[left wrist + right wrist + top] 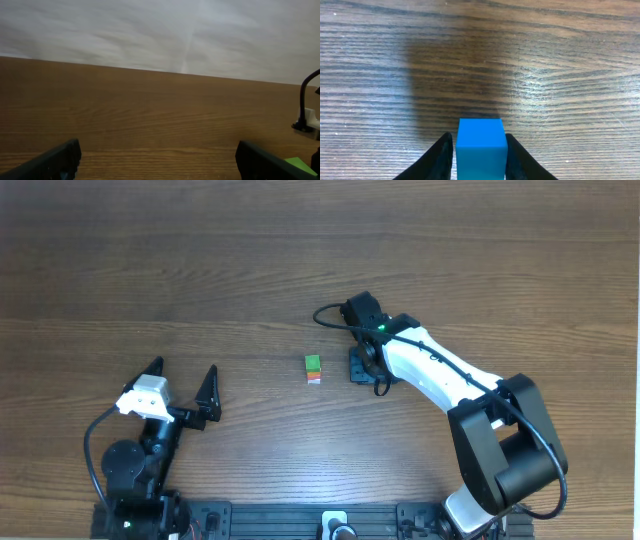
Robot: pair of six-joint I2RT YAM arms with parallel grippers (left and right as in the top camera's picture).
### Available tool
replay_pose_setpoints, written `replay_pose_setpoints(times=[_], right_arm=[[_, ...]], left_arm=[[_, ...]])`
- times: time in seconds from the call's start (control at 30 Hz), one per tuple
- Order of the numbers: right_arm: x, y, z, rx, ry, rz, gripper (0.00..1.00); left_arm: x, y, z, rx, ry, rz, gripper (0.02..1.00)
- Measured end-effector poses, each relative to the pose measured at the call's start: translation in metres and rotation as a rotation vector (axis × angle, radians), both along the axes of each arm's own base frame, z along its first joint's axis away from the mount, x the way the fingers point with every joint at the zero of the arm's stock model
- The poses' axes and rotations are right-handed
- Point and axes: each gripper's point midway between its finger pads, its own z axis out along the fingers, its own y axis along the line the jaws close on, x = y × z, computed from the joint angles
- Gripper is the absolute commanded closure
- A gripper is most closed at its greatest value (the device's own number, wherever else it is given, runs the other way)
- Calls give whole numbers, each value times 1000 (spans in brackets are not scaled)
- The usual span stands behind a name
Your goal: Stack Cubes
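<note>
right pincer clamped on small blue cube | left pincer spread apart | small green cube atop red cube on wooden table

- A brown wood-grain table spreads across the top view, its grain running from 9 o'clock to 3 o'clock.
- In the left wrist view, a pale grey-white wall rises behind the table's far edge.
- A faint upright crease marks the wall near 12 o'clock.
- In the right wrist view, soft light glazes the table towards 3 o'clock.
</note>
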Motion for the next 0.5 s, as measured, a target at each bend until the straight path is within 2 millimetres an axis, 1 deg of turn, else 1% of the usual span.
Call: replay_pose_setpoints(times=[0.5], right_arm=[[0,0,0,2,0,-9,763]], left_arm=[[0,0,0,0,0,0,20]])
